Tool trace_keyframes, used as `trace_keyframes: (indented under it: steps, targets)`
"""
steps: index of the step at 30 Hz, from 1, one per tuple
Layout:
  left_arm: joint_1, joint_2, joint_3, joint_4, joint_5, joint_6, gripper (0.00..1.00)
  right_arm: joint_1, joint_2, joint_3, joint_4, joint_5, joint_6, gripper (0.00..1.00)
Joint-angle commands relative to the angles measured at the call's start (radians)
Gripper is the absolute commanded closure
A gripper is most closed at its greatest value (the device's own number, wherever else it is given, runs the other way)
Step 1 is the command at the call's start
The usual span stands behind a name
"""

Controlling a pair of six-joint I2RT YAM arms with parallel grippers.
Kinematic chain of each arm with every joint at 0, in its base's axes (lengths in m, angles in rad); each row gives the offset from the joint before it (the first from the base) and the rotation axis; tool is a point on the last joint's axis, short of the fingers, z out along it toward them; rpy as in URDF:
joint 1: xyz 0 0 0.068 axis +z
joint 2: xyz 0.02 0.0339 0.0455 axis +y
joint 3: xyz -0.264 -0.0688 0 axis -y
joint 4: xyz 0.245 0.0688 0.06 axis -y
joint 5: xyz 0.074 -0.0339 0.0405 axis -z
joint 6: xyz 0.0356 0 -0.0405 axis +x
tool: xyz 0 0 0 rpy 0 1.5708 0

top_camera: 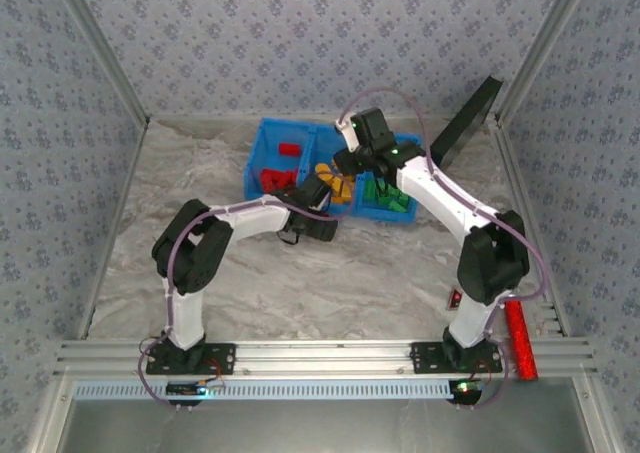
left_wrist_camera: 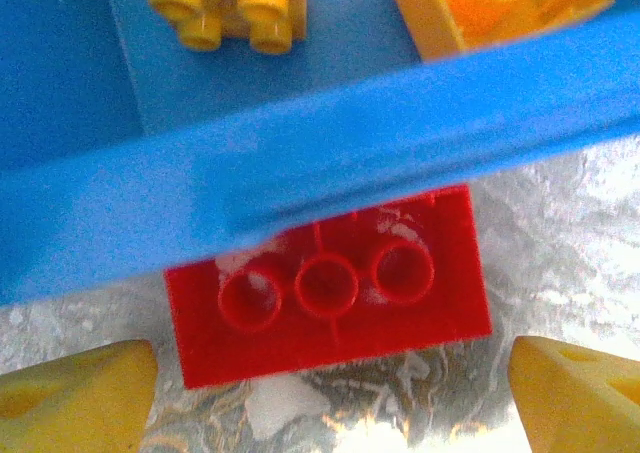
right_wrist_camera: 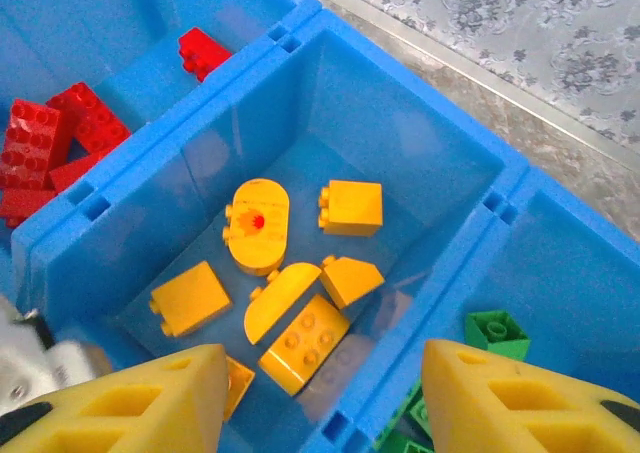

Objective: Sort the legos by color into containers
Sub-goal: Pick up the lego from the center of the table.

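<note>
Blue rectangular plastic bin (top_camera: 270, 131): 3 equal compartments side by side, glossy walls, slotted dividers; sits at far-middle of the grey marbled table (top_camera: 180, 163).
Red studded legos (right_wrist_camera: 50, 153): left compartment; several piled tog. at one end, one more lying apart further along.
Yellow-orange legos (right_wrist_camera: 300, 303): middle compartment, abt 7 spread on the floor. Mix of square blocks, slope-sided pcs and rounded ones; one oval pc has a red dot at its centre.
Green legos (right_wrist_camera: 495, 333): right compartment, a few clustered by the divider, studs up on the nearest.
Loose red lego brick (left_wrist_camera: 330, 293): outside the bin, on the table, tight against the foot of the near wall. Underside up: 3 round tubes in a row, whitish scuffs on them.
Left gripper (left_wrist_camera: 325, 413): low over the table by the near wall; yellow wedge fingertips (left_wrist_camera: 75, 393) spread wide, one either side of the loose red brick, neither touching it; nothing grasped.
Right gripper (right_wrist_camera: 320, 413): above the middle compartment, looking down into it; yellow fingertips (right_wrist_camera: 520, 403) wide apart, nothing betw. them.
Black flat panel (top_camera: 468, 123): tilted against the far-right wall, just beyond the bin.
Red cylinder (top_camera: 520, 338): lying at the table's right edge, nr the right arm's base.
</note>
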Motion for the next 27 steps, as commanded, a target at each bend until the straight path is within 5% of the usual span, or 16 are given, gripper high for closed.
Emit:
trace_keyframes:
  steps: [1,16,27]
  targets:
    - [-0.008,0.027,0.053,0.008,-0.023,0.004,0.09,0.012,-0.07,-0.058,0.001,0.032,0.017,0.45]
    - [-0.008,0.115,0.119,-0.008,-0.082,-0.026,0.19,0.008,-0.256,-0.192,-0.013,0.077,0.038,0.44]
    - [-0.019,0.084,0.051,-0.028,-0.061,-0.056,0.36,0.0,-0.318,-0.246,-0.03,0.093,0.058,0.44]
